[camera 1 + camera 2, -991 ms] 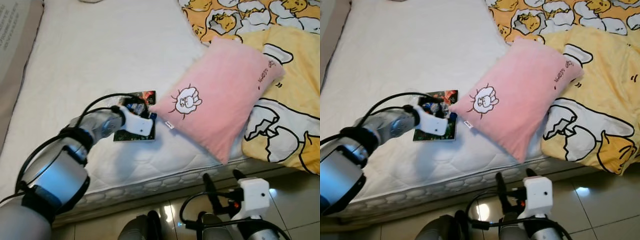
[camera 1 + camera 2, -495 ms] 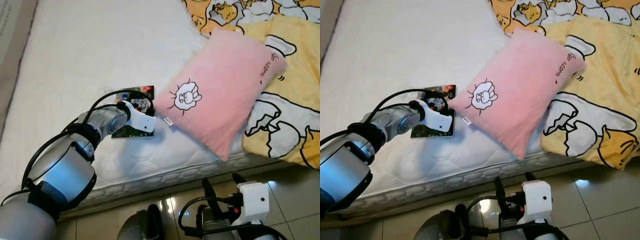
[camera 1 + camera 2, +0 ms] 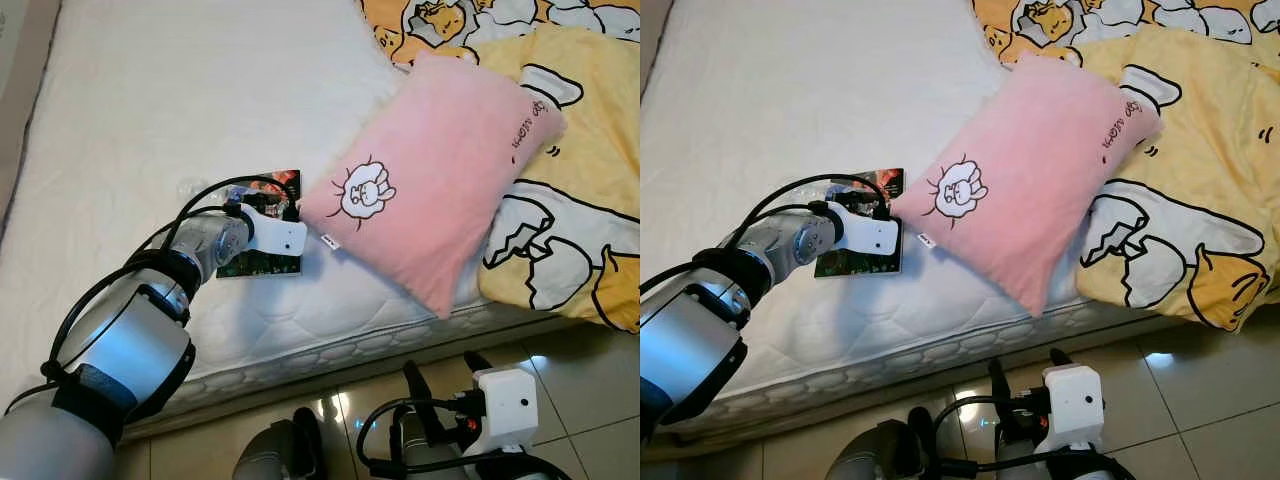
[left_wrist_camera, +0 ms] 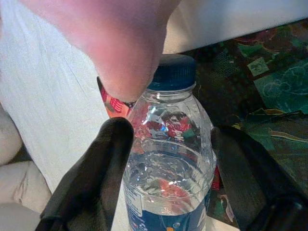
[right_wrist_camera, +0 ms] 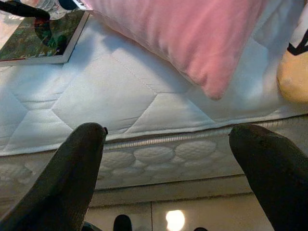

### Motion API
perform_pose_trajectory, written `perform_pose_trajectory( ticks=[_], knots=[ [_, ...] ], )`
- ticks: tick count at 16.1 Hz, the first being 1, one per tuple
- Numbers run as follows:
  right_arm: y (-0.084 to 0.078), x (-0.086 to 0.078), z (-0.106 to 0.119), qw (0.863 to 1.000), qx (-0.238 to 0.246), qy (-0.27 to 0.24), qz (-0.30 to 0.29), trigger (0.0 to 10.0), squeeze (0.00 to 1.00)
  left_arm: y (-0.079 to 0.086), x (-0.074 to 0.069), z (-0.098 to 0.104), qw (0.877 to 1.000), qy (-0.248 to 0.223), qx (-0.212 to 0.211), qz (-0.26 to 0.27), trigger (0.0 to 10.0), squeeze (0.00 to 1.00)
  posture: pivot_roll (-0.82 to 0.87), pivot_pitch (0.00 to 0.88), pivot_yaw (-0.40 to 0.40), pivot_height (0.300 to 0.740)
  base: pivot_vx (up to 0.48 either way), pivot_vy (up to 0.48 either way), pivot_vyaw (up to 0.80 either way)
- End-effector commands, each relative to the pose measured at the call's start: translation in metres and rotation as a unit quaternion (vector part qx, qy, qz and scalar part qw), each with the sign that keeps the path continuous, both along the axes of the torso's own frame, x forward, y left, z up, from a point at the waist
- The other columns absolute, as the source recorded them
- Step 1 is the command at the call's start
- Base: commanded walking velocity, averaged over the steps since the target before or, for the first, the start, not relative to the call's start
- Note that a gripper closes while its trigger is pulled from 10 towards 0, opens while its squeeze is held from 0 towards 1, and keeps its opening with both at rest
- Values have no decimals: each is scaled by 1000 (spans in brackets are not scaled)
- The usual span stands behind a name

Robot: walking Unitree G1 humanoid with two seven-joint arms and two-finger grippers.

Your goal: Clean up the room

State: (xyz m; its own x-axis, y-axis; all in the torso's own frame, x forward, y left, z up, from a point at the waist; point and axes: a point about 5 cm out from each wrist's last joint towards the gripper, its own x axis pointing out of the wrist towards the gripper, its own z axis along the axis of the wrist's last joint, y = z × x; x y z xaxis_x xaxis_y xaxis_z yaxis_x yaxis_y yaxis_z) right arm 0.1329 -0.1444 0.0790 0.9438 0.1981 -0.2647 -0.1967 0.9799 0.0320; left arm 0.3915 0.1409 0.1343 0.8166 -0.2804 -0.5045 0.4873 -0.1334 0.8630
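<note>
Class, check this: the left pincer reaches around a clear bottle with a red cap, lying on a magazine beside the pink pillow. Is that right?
Not quite. The bottle's cap is dark blue, as the left wrist view shows. The rest holds: the left pincer sits around it, on the magazine beside the pink pillow.

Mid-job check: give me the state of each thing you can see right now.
Water bottle: capped, lying on the book, between the left tool's fingers.
Book: closed, flat on the mattress.
Pink pillow: lying askew, corner just short of the mattress edge.
Left tool: open around the bottle.
Right tool: open, empty, below the mattress edge.
</note>
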Motion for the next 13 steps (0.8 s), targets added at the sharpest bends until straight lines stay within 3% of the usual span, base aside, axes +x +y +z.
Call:
perform_pose_trajectory(
  ticks=[1,7,11,13],
  knots=[
    [1,-3,0,1000,5,9,-1,10000,0,10,-6,-15,999,38,-6,25,0,0,-320,264,161,740,0,0,0],
    [0,-3,-2,1000,4,14,-1,10000,0,4,-4,-9,996,46,-69,40,0,0,-322,263,154,740,0,0,0],
    [-1,2,-2,1000,3,10,0,10000,0,3,-1,0,985,42,-153,63,0,0,-319,246,153,740,0,0,0],
    [-2,9,-2,1000,5,4,2,10000,0,15,-1,2,967,52,-228,99,0,0,-303,213,151,740,0,0,0]
  ],
)
